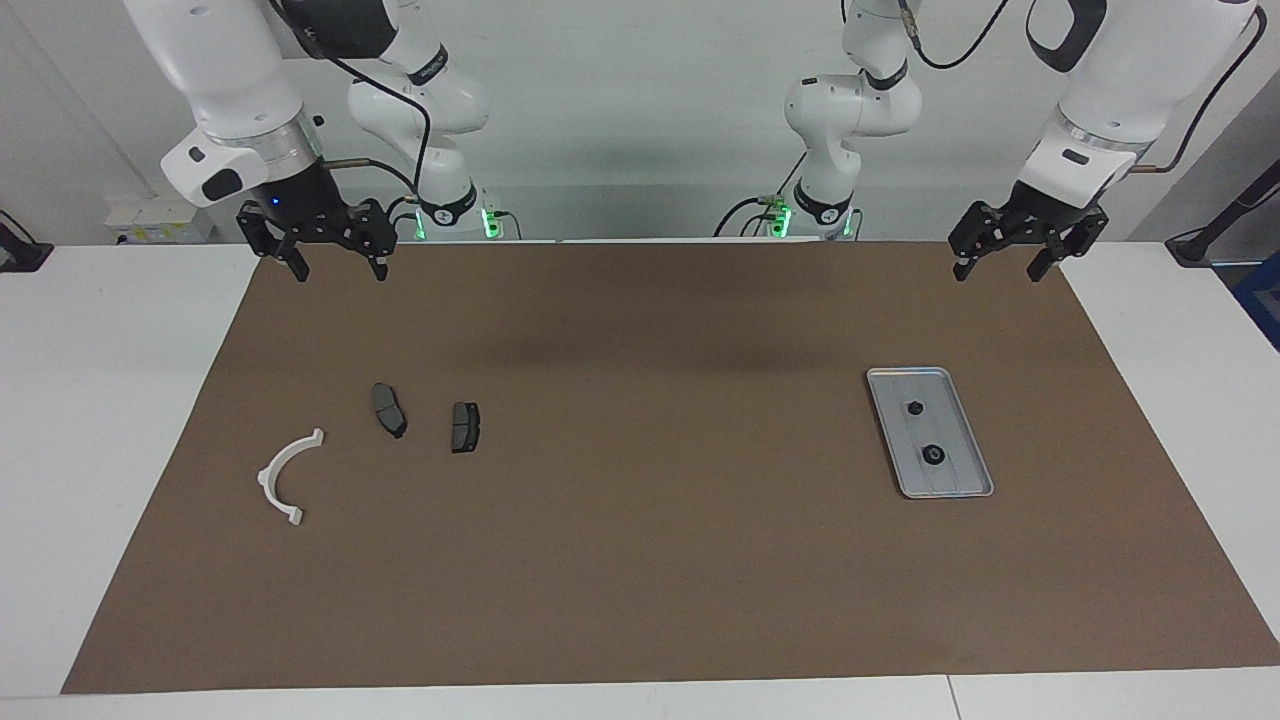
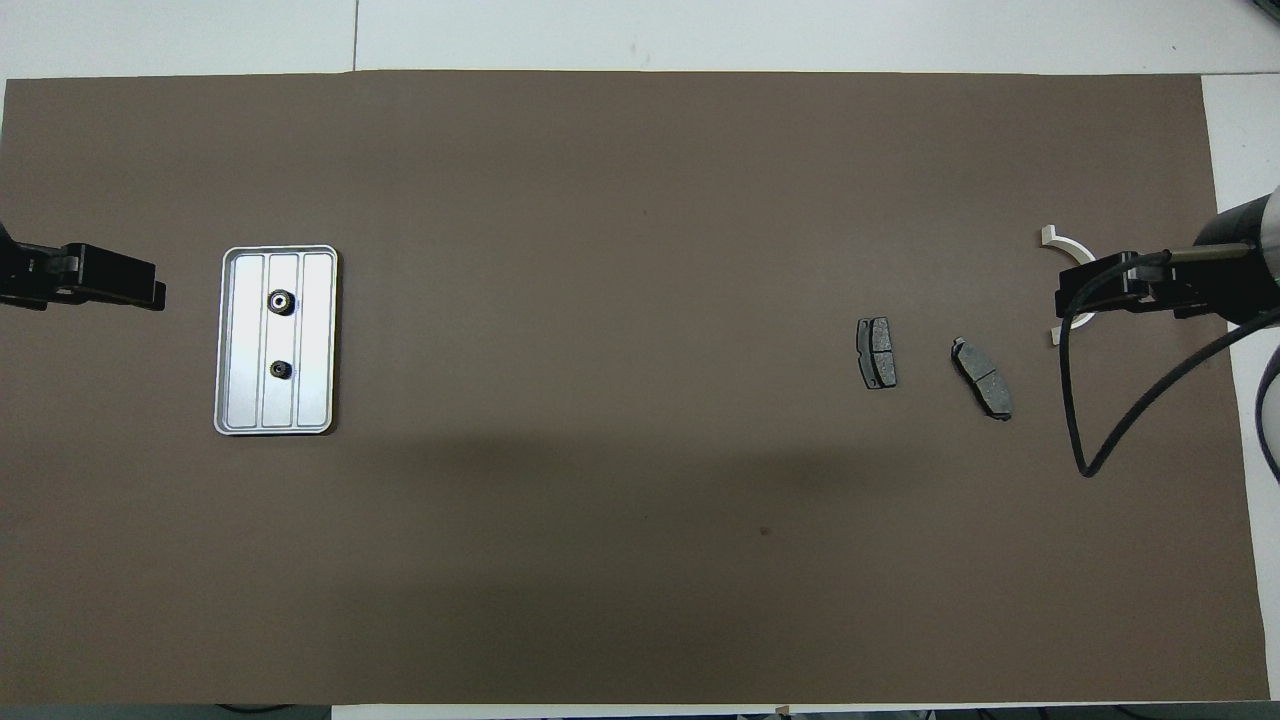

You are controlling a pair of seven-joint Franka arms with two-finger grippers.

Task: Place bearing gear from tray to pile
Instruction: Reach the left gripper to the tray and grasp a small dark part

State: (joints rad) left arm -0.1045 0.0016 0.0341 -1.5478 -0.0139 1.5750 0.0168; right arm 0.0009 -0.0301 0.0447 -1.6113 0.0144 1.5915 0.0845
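The silver ridged tray (image 1: pixel 950 425) (image 2: pixel 318 340) lies on the brown mat toward the left arm's end. Two small dark round gears sit in it: a smaller one (image 1: pixel 913 407) (image 2: pixel 281 371) and, farther from the robots, a larger one with a pale centre (image 1: pixel 934 456) (image 2: pixel 281 300). The pile lies toward the right arm's end: a white semicircular bracket (image 1: pixel 285 478) (image 2: pixel 1062 240) and two dark grey brake pads (image 1: pixel 389 409) (image 1: pixel 465 427) (image 2: pixel 982 377) (image 2: pixel 877 352). My left gripper (image 1: pixel 1000 272) (image 2: pixel 155 292) and right gripper (image 1: pixel 340 272) (image 2: pixel 1068 295) hang open and empty, raised over the mat's two ends.
The brown mat (image 1: pixel 640 560) covers most of the white table (image 1: pixel 100 420). In the overhead view the raised right gripper and its black cable (image 2: pixel 1085 400) overlap part of the bracket. Both arms wait.
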